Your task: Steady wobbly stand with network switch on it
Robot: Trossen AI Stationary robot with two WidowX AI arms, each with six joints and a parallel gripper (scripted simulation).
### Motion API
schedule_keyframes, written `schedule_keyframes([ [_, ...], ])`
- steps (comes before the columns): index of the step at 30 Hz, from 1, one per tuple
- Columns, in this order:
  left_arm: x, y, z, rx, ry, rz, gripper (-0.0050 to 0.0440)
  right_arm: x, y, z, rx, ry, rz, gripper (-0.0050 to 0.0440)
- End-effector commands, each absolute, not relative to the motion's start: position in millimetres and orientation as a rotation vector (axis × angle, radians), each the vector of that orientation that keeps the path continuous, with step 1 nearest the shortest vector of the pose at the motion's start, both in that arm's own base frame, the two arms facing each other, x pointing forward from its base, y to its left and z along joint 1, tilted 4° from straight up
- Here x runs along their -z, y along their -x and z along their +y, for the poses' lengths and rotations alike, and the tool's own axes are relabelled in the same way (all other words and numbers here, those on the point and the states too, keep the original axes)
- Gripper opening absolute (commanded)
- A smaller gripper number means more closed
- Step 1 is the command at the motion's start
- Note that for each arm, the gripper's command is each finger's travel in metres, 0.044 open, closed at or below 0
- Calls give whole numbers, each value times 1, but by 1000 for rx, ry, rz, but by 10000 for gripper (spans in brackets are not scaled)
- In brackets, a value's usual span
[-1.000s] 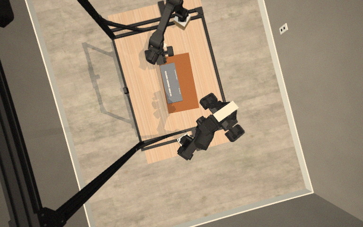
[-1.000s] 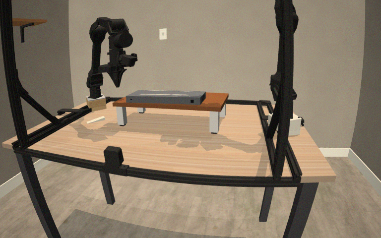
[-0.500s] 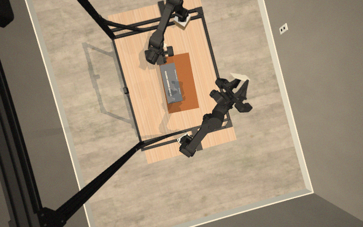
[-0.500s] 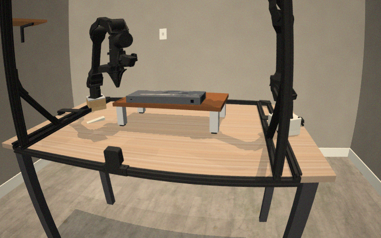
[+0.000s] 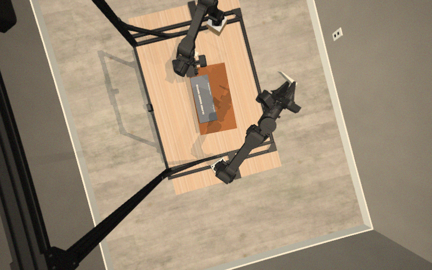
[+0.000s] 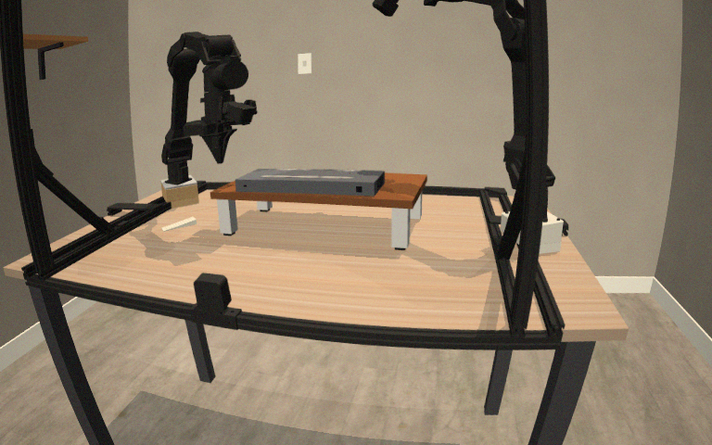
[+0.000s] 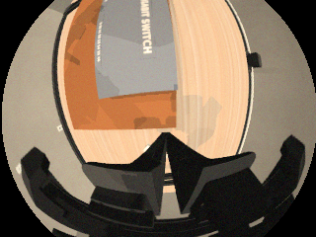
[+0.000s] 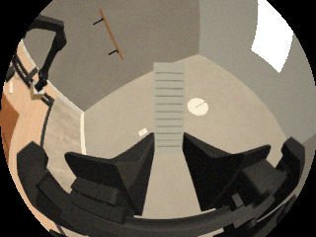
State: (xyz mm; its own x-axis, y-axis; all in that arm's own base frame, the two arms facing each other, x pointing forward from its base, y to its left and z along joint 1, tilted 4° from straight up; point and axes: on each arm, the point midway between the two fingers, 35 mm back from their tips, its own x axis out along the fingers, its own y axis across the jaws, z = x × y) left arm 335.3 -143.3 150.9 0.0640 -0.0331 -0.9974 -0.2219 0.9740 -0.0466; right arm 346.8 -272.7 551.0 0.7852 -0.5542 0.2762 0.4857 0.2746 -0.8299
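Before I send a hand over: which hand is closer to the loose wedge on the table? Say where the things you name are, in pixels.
Left: its hand [image 6: 219, 160] is above the tabletop near that wedge [image 6: 179, 224]. The right hand [image 5: 291, 83] is out past the table's edge.

Beige walls meet grey-brown floorboards along a pale skirting. At ten o'clock I see a wooden shelf on the dark wall; at twelve, a switch plate.
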Motion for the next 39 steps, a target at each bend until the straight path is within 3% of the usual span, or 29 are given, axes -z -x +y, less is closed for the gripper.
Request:
schedule_keyframes([
  [1,-151,-335,-143,-144,207,1503,0,-526,-360,-283,676,1103,151,0],
  [4,-151,-335,-143,-144,207,1503,0,-527,-357,-281,666,1106,150,0],
  [14,-151,-335,-143,-144,207,1503,0,-383,-391,-306,346,1252,611,0],
  [21,-151,-335,-143,-144,207,1503,0,-379,-390,-306,336,1252,609,0],
  [31,-151,-335,-143,-144,207,1503,0,-234,-383,-298,-136,1348,948,0],
  [39,-151,-335,-143,-144,207,1503,0,-220,-378,-293,-202,1351,970,0],
])
